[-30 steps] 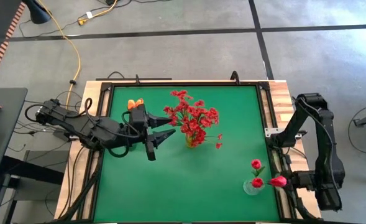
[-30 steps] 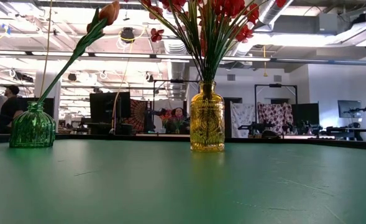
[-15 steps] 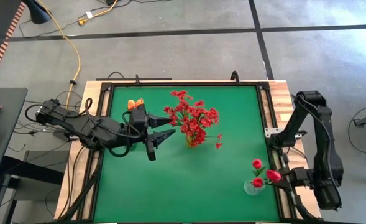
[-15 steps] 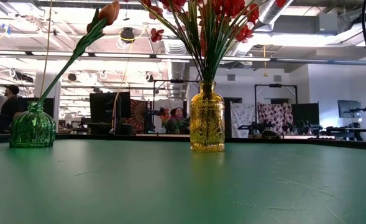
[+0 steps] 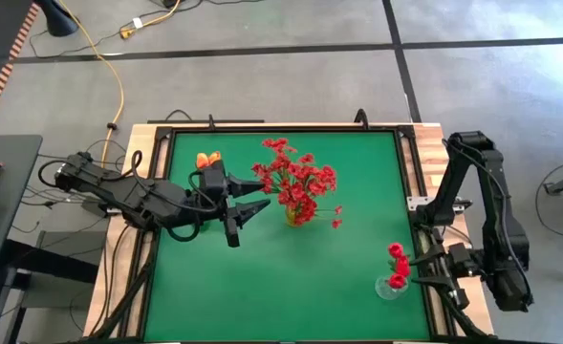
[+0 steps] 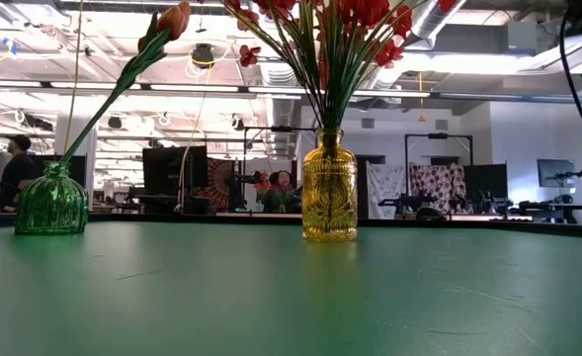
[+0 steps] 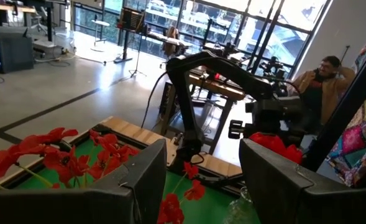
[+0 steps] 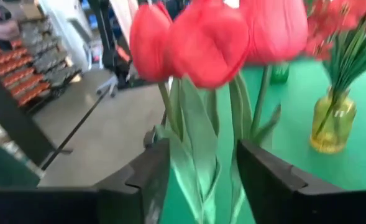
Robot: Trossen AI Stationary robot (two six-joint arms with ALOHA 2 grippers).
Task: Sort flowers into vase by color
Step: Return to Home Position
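Three red-pink tulips (image 5: 397, 266) stand in a clear vase (image 5: 387, 289) at the table's near right. My right gripper (image 5: 422, 266) is open just right of them; in its wrist view the green stems (image 8: 201, 155) run between its two fingers (image 8: 139, 180). A bunch of small red blossoms (image 5: 297, 182) fills a yellow vase (image 6: 329, 188) mid-table. An orange tulip (image 6: 172, 18) leans out of a green vase (image 6: 51, 203) at the far left. My left gripper (image 5: 249, 196) hovers open left of the red bunch. My right gripper stands open, level, around the tulips' stems and leaves (image 8: 181, 134) below the flower heads, coming from the table's right. I cannot tell whether a finger touches a leaf. The tulips stand upright in the clear vase.
The right arm (image 5: 487, 220) stands over the table's right rim. People and workbenches show in the room beyond the table. Open green mat (image 5: 291, 287) lies between the yellow vase and the near edge.
My right gripper has barely moved and its fingers have spread apart. The red-pink tulip it held out over the right edge has swung upright beside the other two in the clear vase.
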